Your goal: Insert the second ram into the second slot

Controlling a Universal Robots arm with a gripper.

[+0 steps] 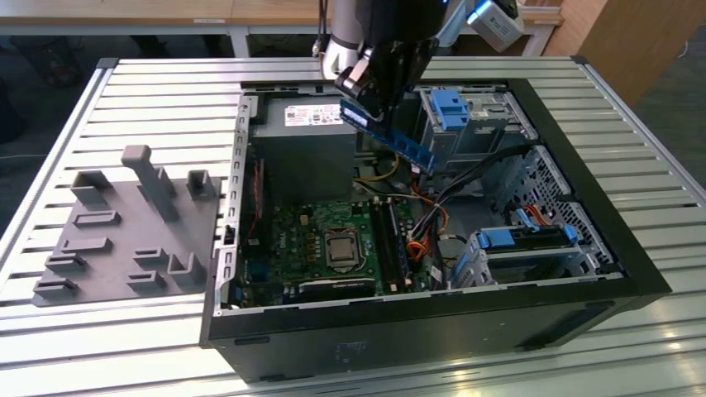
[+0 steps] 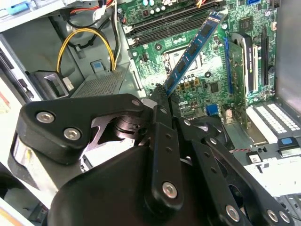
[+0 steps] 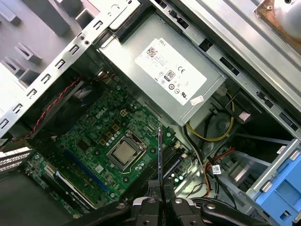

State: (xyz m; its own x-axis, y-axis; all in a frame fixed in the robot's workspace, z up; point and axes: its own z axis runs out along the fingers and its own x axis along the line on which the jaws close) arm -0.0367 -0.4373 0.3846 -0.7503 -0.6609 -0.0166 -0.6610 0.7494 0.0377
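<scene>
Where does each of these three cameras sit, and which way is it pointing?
Exterior view: off the arm, above the open computer case, looking down into it; arm and gripper show, holding the second ram.
Second wrist view: behind the gripper, looking past it at the motherboard.
First wrist view: at the wrist, looking along the ram's edge toward the power supply.
Both wrist views share gripper, ram, motherboard.

Even, bright light is flooding the table (image 1: 144,83); its slats (image 1: 651,364) are glaring pale at the exterior view's lower right. The case (image 1: 441,339) interior is lying in soft shadow. In the second wrist view my gripper (image 2: 159,101) is looming black, screws (image 2: 170,189) glinting; ram (image 2: 190,52) is catching light. Label (image 3: 171,70) is shining white.
</scene>
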